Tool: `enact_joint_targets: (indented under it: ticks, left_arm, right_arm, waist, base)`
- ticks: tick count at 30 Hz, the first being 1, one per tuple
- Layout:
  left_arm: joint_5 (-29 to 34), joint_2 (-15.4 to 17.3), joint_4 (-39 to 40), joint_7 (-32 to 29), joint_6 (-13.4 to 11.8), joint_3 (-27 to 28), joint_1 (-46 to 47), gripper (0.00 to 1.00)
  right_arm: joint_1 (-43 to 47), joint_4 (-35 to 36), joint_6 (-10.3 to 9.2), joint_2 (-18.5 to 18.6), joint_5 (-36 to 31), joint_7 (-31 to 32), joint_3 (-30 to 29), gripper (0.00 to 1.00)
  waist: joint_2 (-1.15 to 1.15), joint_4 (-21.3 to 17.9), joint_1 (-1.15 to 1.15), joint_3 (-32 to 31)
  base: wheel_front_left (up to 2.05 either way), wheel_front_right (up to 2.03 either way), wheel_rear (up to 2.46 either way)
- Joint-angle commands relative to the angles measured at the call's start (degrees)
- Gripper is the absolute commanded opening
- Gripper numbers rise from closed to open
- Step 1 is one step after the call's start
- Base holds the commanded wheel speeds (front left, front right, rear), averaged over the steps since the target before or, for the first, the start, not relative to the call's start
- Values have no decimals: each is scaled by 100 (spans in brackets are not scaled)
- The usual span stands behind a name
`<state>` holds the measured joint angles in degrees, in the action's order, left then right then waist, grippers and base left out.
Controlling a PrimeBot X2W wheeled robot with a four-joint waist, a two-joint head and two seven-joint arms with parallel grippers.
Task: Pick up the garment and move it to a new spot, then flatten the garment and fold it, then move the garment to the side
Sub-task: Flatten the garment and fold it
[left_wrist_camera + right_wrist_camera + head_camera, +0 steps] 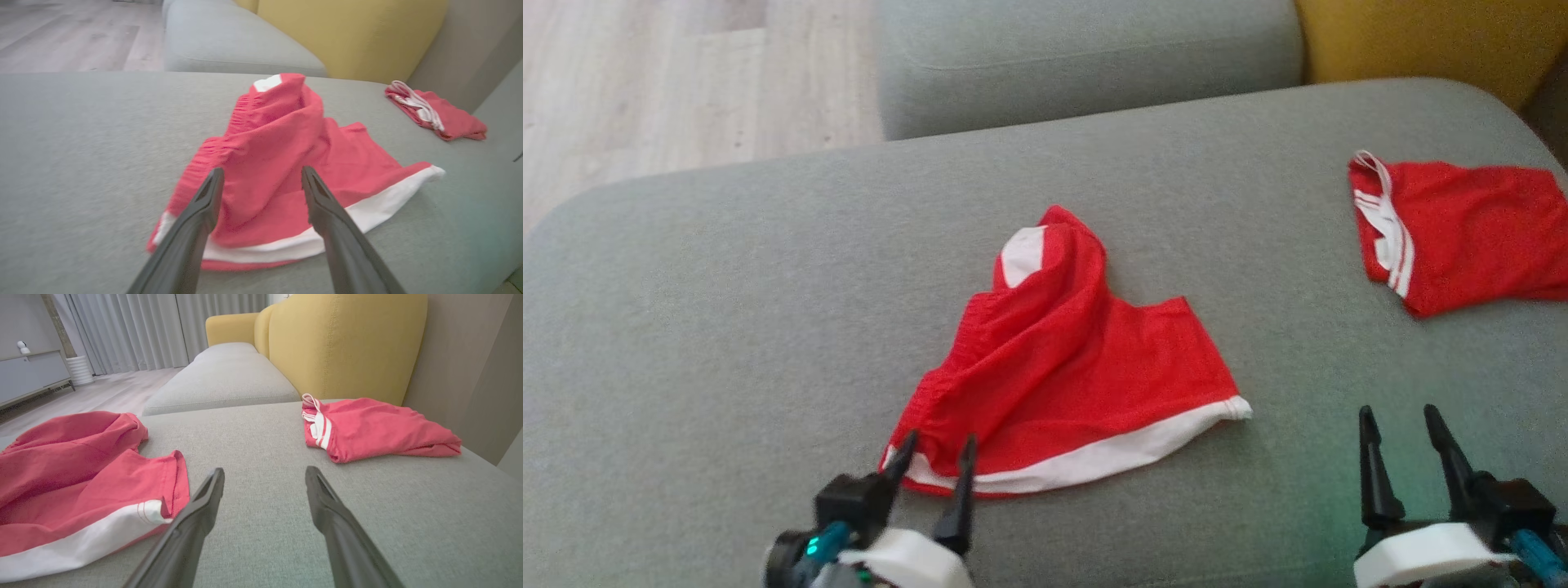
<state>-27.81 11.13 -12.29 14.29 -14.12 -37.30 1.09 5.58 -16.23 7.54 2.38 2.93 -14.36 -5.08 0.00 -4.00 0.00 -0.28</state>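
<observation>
A red garment with a white hem lies crumpled in the middle of the grey cushion, its far end bunched up into a peak. My left gripper stands open just above the garment's near left corner, holding nothing. In the left wrist view the garment spreads beyond that gripper. Over bare cushion at the lower right, my right gripper is open and empty. The right wrist view has the garment to the left of that gripper.
A second red garment with white stripes lies folded at the cushion's far right, also in the right wrist view. Another grey cushion and a yellow backrest stand behind. Wooden floor lies beyond the left edge.
</observation>
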Motion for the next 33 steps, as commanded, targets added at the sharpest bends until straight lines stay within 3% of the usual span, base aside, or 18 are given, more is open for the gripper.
enact_joint_targets:
  ticks: [1,14,24,33]
  left_arm:
    - [55,53,219,70,4,276,205,100]
    - [1003,-175,350,71,538,2023,-580,100]
    - [1498,-504,293,71,1016,2582,-771,100]
    - [1752,-675,202,71,1257,2820,-773,100]
  right_arm:
    - [-93,175,-5,50,-32,-63,92,100]
    - [-27,41,-5,50,-67,-63,60,100]
    - [-21,-38,-5,50,11,-63,226,100]
    - [-48,-19,-5,50,23,-63,279,100]
  waist:
    - [0,109,0,-58]
    - [0,582,0,-200]
    - [0,745,0,-240]
    - [0,752,0,-225]
  base:
    - [0,0,0]
    - [0,0,0]
    - [0,0,0]
    - [0,0,0]
